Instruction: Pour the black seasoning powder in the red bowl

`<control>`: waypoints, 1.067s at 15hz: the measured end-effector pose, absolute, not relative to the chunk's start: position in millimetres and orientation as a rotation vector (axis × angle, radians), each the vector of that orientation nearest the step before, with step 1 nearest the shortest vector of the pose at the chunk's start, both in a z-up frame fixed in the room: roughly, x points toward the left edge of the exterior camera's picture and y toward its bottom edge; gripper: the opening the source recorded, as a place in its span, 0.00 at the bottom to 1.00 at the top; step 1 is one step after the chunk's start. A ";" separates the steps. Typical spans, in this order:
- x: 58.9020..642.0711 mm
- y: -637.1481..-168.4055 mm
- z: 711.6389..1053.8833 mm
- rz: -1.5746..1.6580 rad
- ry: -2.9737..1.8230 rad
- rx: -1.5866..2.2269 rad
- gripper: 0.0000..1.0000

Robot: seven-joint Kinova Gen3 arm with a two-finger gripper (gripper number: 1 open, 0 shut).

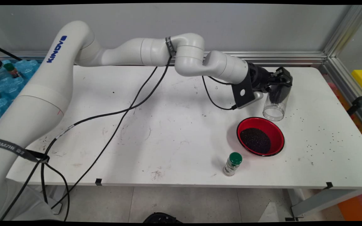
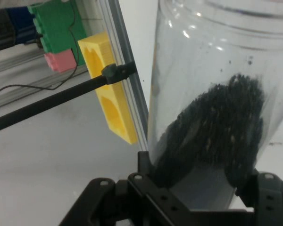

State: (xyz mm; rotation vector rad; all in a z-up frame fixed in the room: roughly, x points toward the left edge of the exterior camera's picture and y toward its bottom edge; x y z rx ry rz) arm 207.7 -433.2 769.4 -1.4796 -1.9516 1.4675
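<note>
The left half of the white counter (image 1: 156, 131) is bare apart from black cables (image 1: 112, 125) draped across it and some scuffs, leaving broad open room there. At the counter's left edge, blue packs with bottles (image 1: 8, 78) sit beyond it. Near the front edge stands a small green-capped bottle (image 1: 232, 164); its label is too small to read. Just right of it and apart from it sits a red bowl (image 1: 273, 127) holding a dark granular heap (image 1: 255, 140). Above the bowl's far rim, the gripper (image 1: 278, 82) has its fingers (image 2: 144, 162) closed around a clear jar (image 1: 276, 103), tilted mouth-down toward the bowl, with dark grains (image 2: 212, 132) clinging inside it. Scattered grains (image 1: 328, 135) dot the counter's right side. An aluminium rail (image 1: 341, 72) borders the back and right edges; a yellow block (image 2: 108, 89) lies beyond the rail.
</note>
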 end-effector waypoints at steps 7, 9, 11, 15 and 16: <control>203.8 -428.5 765.7 1.543 -1.904 -1.546 0.00; 203.2 -427.2 765.6 1.561 -1.894 -1.559 0.00; 202.6 -425.2 765.8 1.583 -1.879 -1.576 0.00; 202.1 -420.0 767.4 1.630 -1.853 -1.607 0.00; 202.3 -418.5 767.9 1.641 -1.847 -1.613 0.00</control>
